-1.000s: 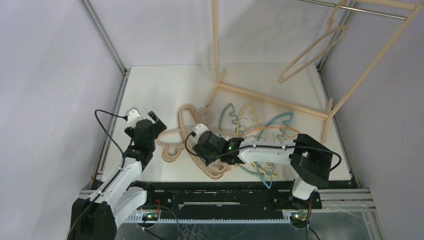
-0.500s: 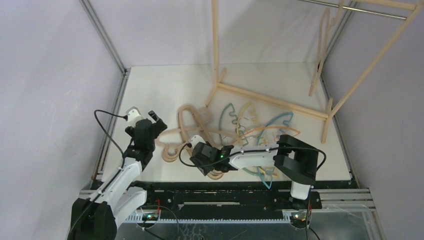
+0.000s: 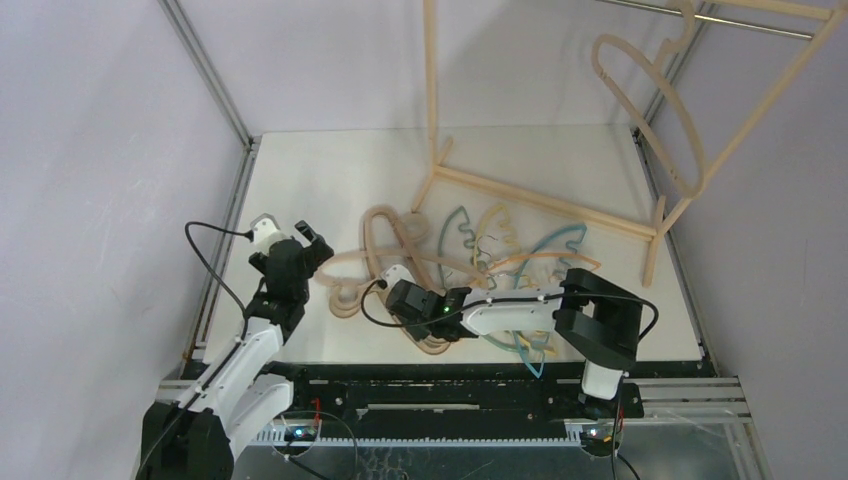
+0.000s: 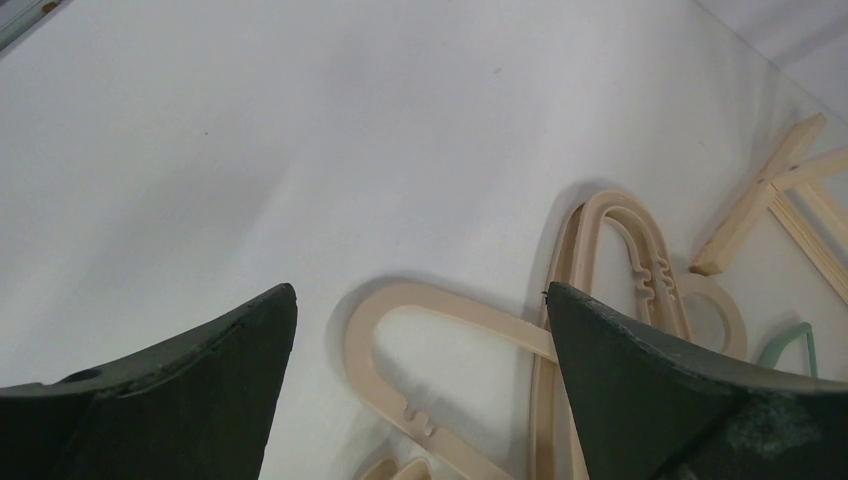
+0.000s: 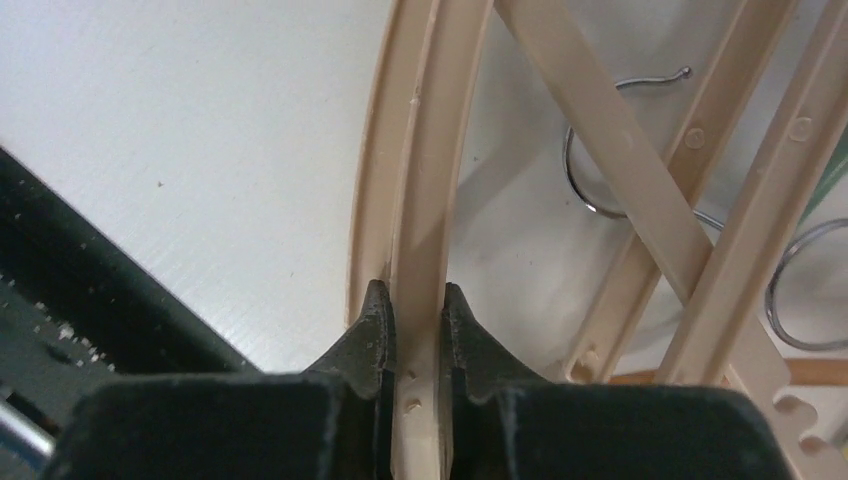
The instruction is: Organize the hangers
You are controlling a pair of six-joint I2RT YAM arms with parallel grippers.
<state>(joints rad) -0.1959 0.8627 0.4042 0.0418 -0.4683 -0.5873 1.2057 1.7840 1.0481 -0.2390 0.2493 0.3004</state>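
— which step are they on?
— the pick-up. the right gripper (image 5: 415, 310) has its jaws pinched narrow on the curved arm of a beige hanger (image 5: 428, 150), down in the tangle at the near edge of the table (image 3: 300, 170). next, i'd guess, a slow lift to work it free of the crossed ones, then up to the metal rod (image 3: 750, 22).
— and the left gripper (image 4: 420, 300)?
— jaws wide, holding nothing, hovering over another beige loop (image 4: 400, 330).
— how many hangers?
— one hung hanger (image 3: 650, 110) on the rod. on the table, at least three beige, too tangled to be sure. thin coloured hangers (image 3: 497, 222): about five, i think.
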